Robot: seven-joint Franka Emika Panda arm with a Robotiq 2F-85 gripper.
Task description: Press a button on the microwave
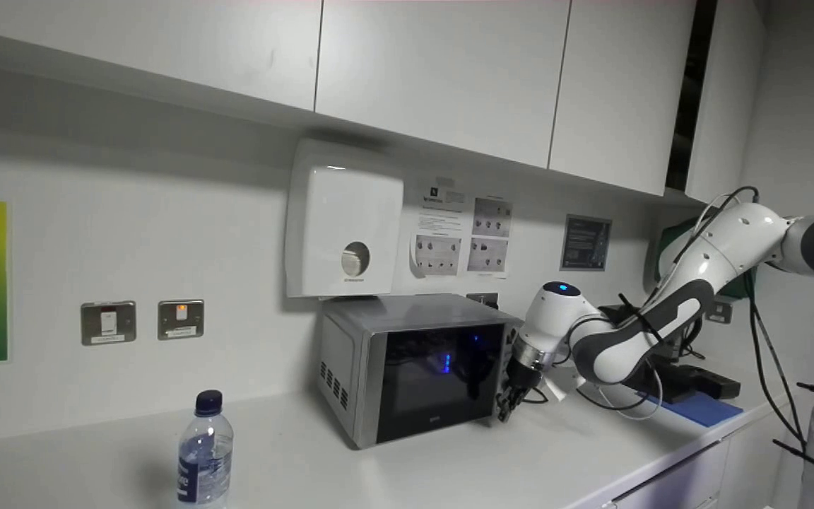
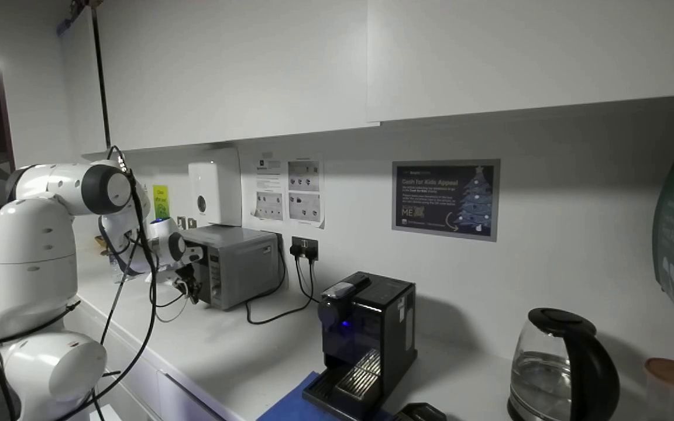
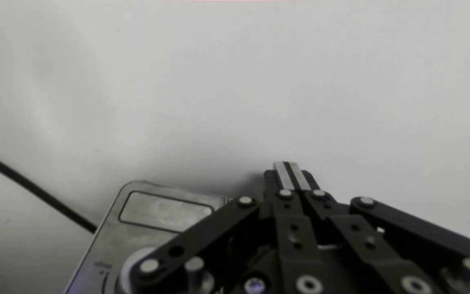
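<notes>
While the microwave (image 1: pixel 417 371) sits on the white surface (image 1: pixel 287 452) in an exterior view, a blue glow (image 1: pixel 446 363) on its dark glass door (image 1: pixel 410 399), my hand (image 1: pixel 504 411) is down low by its lower front corner, tilted toward the surface. Well apart from it, a bottle (image 1: pixel 205 452) with a dark blue cap stands upright, and a white wall box (image 1: pixel 343 219) hangs just above the microwave.

In an exterior view I catch the microwave's grey side and its narrow control strip (image 2: pixel 215 272), and there's my hand, low, close in front of that strip. Touching? I cannot tell. Much nearer the camera, a black coffee machine (image 2: pixel 366 345) shows its own blue light (image 2: pixel 345 323), a blue mat (image 2: pixel 290 403) at its base, and to the right in the picture a glass kettle (image 2: pixel 542 380) holds water.

Into the wrist view, and my fingertips (image 3: pixel 280 177) are together, pad against pad! Just beside them comes the end of the control strip, an outlined rectangle (image 3: pixel 165 212) on it, a pale round knob (image 3: pixel 131 267) half hidden behind my own hand. A black cable (image 3: pixel 35 190) runs over the surface and reaches the strip's edge.
</notes>
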